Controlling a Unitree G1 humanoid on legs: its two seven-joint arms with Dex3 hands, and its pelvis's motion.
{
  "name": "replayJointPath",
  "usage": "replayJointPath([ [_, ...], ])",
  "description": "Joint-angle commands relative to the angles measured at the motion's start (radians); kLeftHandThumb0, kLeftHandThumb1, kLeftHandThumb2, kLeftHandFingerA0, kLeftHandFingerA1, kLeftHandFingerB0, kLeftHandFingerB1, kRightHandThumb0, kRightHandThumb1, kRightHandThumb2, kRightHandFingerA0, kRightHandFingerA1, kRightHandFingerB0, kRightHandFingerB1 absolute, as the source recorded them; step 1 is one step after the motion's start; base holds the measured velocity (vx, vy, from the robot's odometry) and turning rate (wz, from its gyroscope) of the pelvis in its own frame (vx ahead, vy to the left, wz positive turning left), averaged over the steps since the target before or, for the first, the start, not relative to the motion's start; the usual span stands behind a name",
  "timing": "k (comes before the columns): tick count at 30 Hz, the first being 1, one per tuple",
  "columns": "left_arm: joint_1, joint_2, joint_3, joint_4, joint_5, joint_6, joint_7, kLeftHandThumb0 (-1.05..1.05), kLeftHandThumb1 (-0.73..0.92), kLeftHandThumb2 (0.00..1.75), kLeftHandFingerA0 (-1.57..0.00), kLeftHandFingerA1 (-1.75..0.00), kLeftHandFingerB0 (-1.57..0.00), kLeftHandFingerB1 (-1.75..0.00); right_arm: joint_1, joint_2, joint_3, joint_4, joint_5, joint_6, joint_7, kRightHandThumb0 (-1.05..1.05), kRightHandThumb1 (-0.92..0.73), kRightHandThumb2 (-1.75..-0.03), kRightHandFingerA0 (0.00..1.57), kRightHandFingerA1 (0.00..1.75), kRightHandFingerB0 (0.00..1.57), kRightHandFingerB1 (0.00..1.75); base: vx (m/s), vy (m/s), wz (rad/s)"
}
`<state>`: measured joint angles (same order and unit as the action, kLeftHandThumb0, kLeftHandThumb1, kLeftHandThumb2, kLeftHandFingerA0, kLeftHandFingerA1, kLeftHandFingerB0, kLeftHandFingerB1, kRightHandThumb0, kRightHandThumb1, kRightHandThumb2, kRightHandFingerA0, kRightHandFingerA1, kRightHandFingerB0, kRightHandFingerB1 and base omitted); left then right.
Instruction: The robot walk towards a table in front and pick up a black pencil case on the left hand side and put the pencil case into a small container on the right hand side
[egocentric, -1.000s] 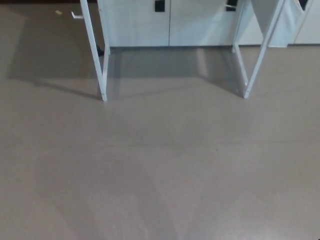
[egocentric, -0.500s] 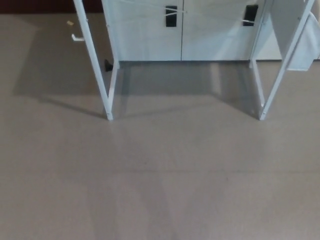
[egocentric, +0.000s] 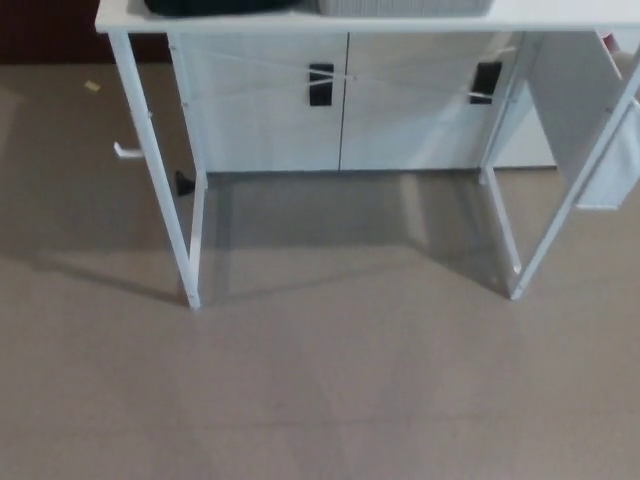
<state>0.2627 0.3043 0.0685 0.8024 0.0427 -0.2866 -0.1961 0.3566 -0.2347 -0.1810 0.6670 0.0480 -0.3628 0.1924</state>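
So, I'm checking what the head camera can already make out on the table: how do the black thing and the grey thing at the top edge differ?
The black pencil case is dark, smooth and rounded along its lower edge; the grey ribbed container is pale, with a straight lower edge. The pencil case sits towards the left of the white table top, the container nearer the middle. Both are cut off by the picture's upper edge, so their full shapes cannot be told.

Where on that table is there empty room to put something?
Little of the tabletop shows. Its left corner, beside the black case, is bare. From case to container it looks crowded. Right of the container, a bare strip reaches the edge.
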Motion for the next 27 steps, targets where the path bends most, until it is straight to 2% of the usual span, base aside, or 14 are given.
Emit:
replayJointPath([
  [1,-0.001,-0.004,0.01,-0.007,-0.018,0.024,-0.008,-0.62,0.73,0.62,-0.22,-0.36,-0.18,-0.3,-0.005,-0.009,-0.011,-0.001,0.012,-0.002,0.002,-0.5,-0.8,-0.63,0.39,0.45,0.31,0.37,0.44,-0.072,0.1],
  [2,0.001,-0.004,0.009,-0.009,-0.015,0.025,-0.003,-0.62,0.73,0.62,-0.22,-0.36,-0.18,-0.3,-0.003,-0.009,-0.011,-0.003,0.011,-0.002,0.001,-0.5,-0.8,-0.63,0.39,0.45,0.31,0.37,0.46,-0.106,0.19],
  [3,0.0,-0.004,0.01,-0.007,-0.015,0.022,-0.001,-0.62,0.72,0.61,-0.21,-0.37,-0.19,-0.31,-0.003,-0.009,-0.011,-0.005,0.011,0.0,0.001,-0.48,-0.6,-0.97,0.36,0.59,0.2,0.49,0.56,-0.113,0.39],
  [7,-0.01,-0.005,0.014,0.01,-0.022,0.014,-0.012,-0.62,0.74,0.62,-0.19,-0.37,-0.17,-0.31,-0.004,-0.01,-0.013,-0.008,0.013,0.001,0.006,-0.49,-0.6,-0.96,0.35,0.58,0.22,0.49,0.56,0.006,0.54],
  [16,-0.031,-0.008,0.023,0.029,-0.032,0.019,-0.03,-0.62,0.72,0.62,-0.2,-0.37,-0.18,-0.31,0.006,-0.005,-0.018,-0.014,0.013,-0.002,0.0,-0.45,-0.6,-0.98,0.36,0.59,0.2,0.49,0.38,0.026,-0.14],
  [17,-0.029,-0.007,0.021,0.024,-0.026,0.019,-0.026,-0.62,0.73,0.62,-0.21,-0.37,-0.18,-0.31,0.006,-0.006,-0.017,-0.015,0.011,-0.003,0.0,-0.48,-0.81,-0.63,0.38,0.44,0.31,0.36,0.46,0.182,-0.28],
  [18,-0.031,-0.005,0.017,0.027,-0.015,0.016,-0.015,-0.62,0.73,0.61,-0.21,-0.37,-0.19,-0.31,0.008,-0.007,-0.015,-0.015,0.006,-0.008,-0.002,-0.46,-0.6,-0.98,0.36,0.59,0.2,0.49,0.5,0.214,0.23],
  [21,-0.039,-0.002,0.016,0.031,-0.012,0.019,-0.013,-0.62,0.73,0.62,-0.19,-0.37,-0.17,-0.31,0.001,-0.005,-0.016,-0.02,0.006,0.001,-0.004,-0.46,-0.6,-0.98,0.36,0.59,0.2,0.49,0.61,0.046,-0.43],
  [22,-0.039,0.0,0.014,0.028,-0.009,0.02,-0.013,-0.63,0.73,0.62,-0.18,-0.37,-0.17,-0.31,0.001,-0.003,-0.017,-0.025,0.007,0.009,-0.006,-0.48,-0.81,-0.62,0.4,0.45,0.33,0.37,0.39,0.173,-0.03],
  [23,-0.038,0.002,0.012,0.027,-0.007,0.019,-0.012,-0.63,0.73,0.62,-0.18,-0.37,-0.17,-0.31,0.003,-0.001,-0.018,-0.031,0.008,0.015,-0.009,-0.48,-0.81,-0.62,0.4,0.45,0.33,0.37,0.3,0.145,-0.05],
  [24,-0.037,-0.001,0.018,0.021,-0.017,0.028,-0.018,-0.63,0.71,0.61,-0.18,-0.37,-0.16,-0.31,0.004,0.001,-0.02,-0.032,0.015,0.014,-0.001,-0.47,-0.82,-0.63,0.39,0.45,0.32,0.37,0.33,0.122,0.04],
  [25,-0.036,-0.002,0.02,0.011,-0.018,0.033,-0.013,-0.65,0.7,0.61,-0.2,-0.36,-0.19,-0.31,0.001,0.002,-0.018,-0.034,0.012,0.01,-0.003,-0.45,-0.6,-0.98,0.36,0.6,0.21,0.5,0.28,0.084,0.09],
  [27,-0.031,-0.002,0.022,-0.004,-0.022,0.039,-0.017,-0.65,0.7,0.61,-0.2,-0.37,-0.18,-0.31,0.0,0.001,-0.015,-0.034,0.007,0.003,-0.004,-0.47,-0.6,-0.98,0.36,0.59,0.2,0.49,0.29,0.05,0.11],
])
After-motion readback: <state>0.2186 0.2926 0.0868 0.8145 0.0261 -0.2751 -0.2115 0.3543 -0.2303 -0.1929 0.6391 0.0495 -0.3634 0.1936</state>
